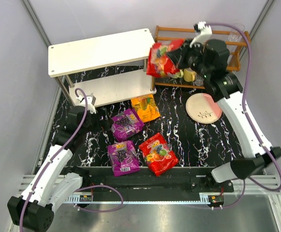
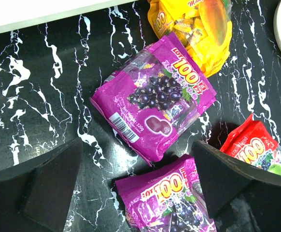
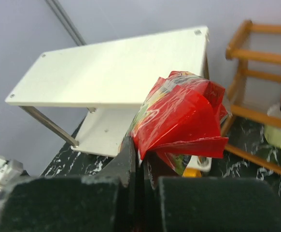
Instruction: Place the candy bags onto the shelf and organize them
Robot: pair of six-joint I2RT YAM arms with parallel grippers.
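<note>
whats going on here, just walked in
The right tool is shut on a red candy bag, held in the air by the right end of the white shelf. No bag shows on either shelf board. The left tool hovers open over a purple bag. That one, a second purple bag, an orange-yellow bag and a second red bag lie on the black marbled table.

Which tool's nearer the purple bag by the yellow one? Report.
Left. Left tool hovers open over that glossy purple plastic bag; right tool is away, gripping a glossy red bag.
</note>
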